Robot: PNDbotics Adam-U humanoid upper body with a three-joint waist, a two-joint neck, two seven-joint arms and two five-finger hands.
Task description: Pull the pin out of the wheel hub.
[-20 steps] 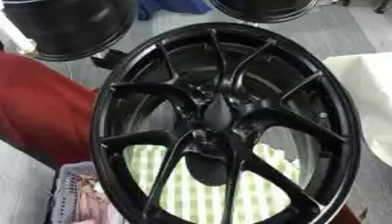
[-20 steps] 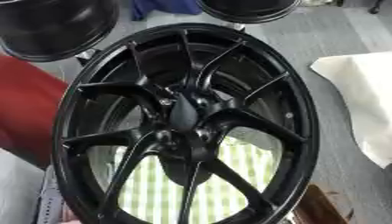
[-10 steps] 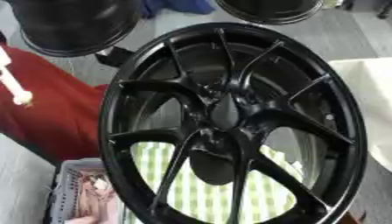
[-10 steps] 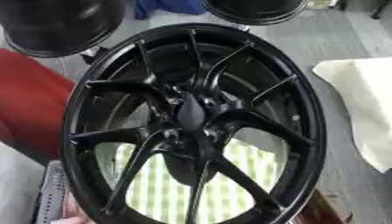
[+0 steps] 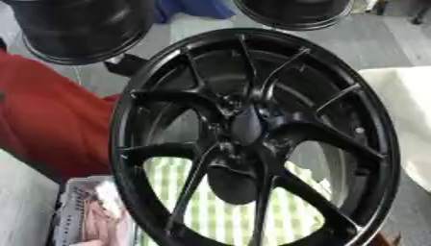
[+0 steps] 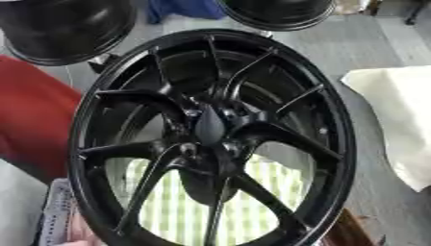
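A large black wheel hub (image 5: 248, 127) with thin paired spokes fills both views, lying tilted with its open face toward me. Its dark centre (image 6: 209, 126) is ringed by small bolt holes. I cannot make out a pin anywhere on it. A small pale dot (image 5: 360, 130) shows on the inner rim at the right. Neither of my hands is in either view.
Two more black rims stand at the back, one at the left (image 5: 80, 29) and one at the right (image 5: 295, 12). A red cloth (image 5: 46, 115) lies left, a white cloth (image 6: 396, 115) right. A green checked cloth (image 5: 227, 216) and a basket (image 5: 80, 216) lie below.
The whole picture has shifted, so the camera has moved; the wheel now sits a little further right. A white object at the left edge no longer shows.
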